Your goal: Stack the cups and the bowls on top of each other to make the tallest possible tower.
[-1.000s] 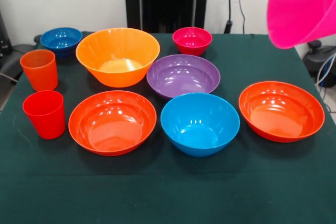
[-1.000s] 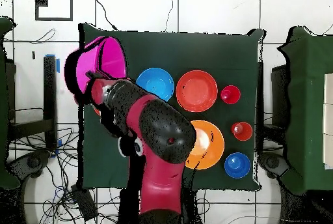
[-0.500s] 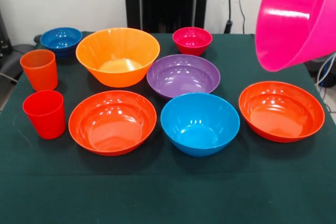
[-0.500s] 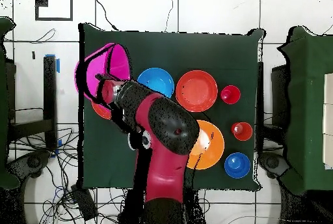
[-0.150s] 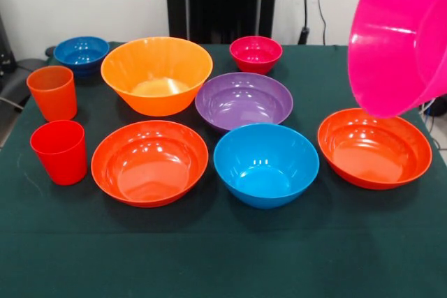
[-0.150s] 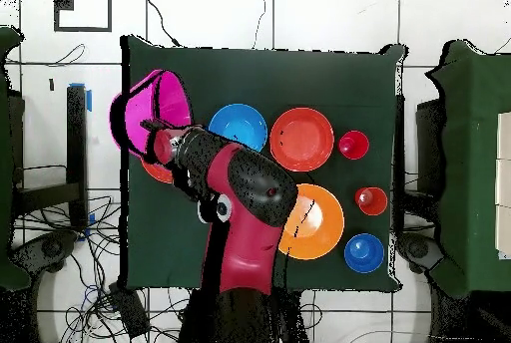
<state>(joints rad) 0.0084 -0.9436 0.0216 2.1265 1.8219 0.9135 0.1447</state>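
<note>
While I log the desk (image 5: pixel 223 263) from my remote station, items run from largest to smallest.

1. Large pink bowl (image 5: pixel 401 36): airborne, steeply tilted, hanging above the right-side shallow bowl in the front view and apart from it. In the overhead view it sits at the end of my arm (image 6: pixel 245 209). My hand (image 6: pixel 160 138) is at its rim and I judge it is carrying the bowl, with the fingers closed on it.
2. Large orange bowl (image 5: pixel 156 75): upright on the desk, rear centre-left, empty.
3. Shallow red-orange bowl, left (image 5: pixel 149 162): upright, front row, empty.
4. Shallow red-orange bowl, right (image 5: pixel 374 147): upright, empty, directly under the pink bowl; I judge it the likely base for the first placement.
5. Purple bowl (image 5: pixel 243 100): upright, centre, empty.
6. Light blue bowl (image 5: pixel 265 164): upright, just in front of the purple one.
7. Small dark blue bowl (image 5: pixel 81 54): rear left corner.
8. Small crimson bowl (image 5: pixel 255 54): rear, right of the orange bowl.
9. Translucent orange cup (image 5: pixel 52 93): upright, left edge.
10. Red cup (image 5: pixel 59 151): upright, just in front of the orange cup.

Progress, as I judge it: nothing rests on anything else yet. One piece is lifted; the tower is not begun, and all ten pieces remain to be stacked.
</note>
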